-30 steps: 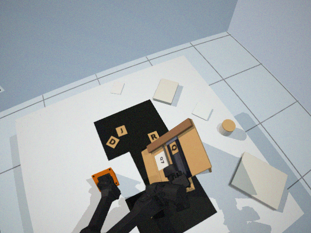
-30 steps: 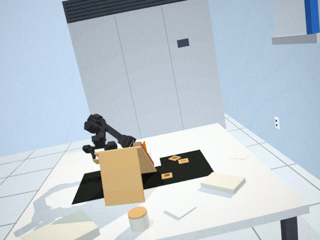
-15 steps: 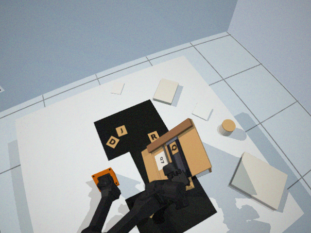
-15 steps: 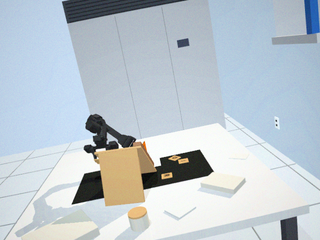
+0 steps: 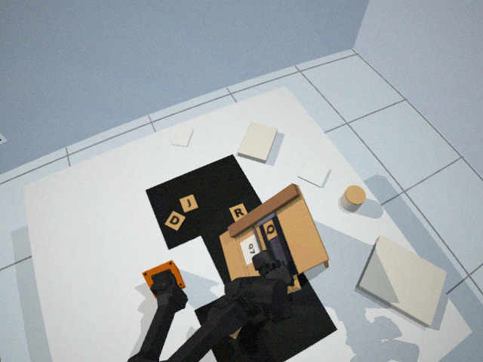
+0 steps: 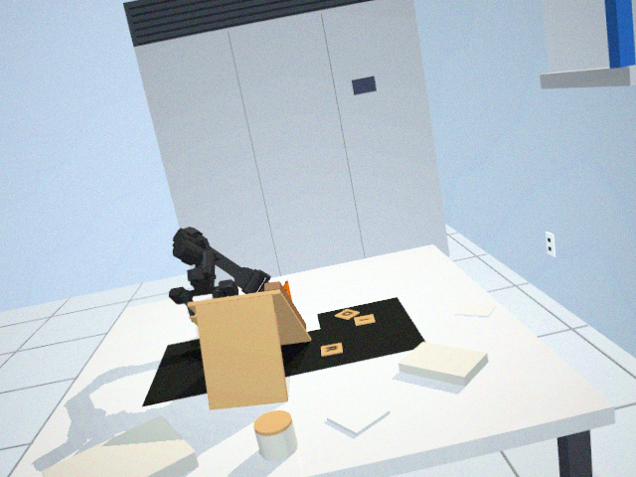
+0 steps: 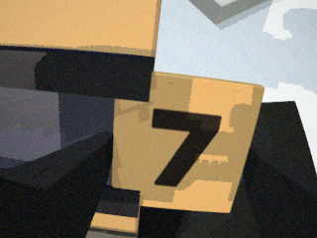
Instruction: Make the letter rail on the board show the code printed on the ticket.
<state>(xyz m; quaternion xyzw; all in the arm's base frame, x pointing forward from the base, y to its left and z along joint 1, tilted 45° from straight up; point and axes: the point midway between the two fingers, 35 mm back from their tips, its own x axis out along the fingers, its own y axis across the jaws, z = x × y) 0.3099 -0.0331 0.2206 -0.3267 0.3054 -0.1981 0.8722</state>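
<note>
From the top, tiled floor borders a white counter (image 5: 97, 218) (image 6: 462, 400); the rail (image 5: 281, 249) (image 7: 94, 94) contains the Q tile (image 5: 269, 228), beside the ticket (image 5: 248, 249) (it reads Q7). In the exterior view, the board (image 6: 240, 354) blocks sight of the rail. In the wrist view, the gripper (image 7: 180, 150) grips the 7 tile (image 7: 185, 149) at the rail's end.

top high, looking down; exterior opposite arm; wrist close; first two share board (image 5: 308, 237) (image 6: 240, 354)

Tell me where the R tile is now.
The R tile lies on the black mat, beside the board's brown end in the top view.
</note>
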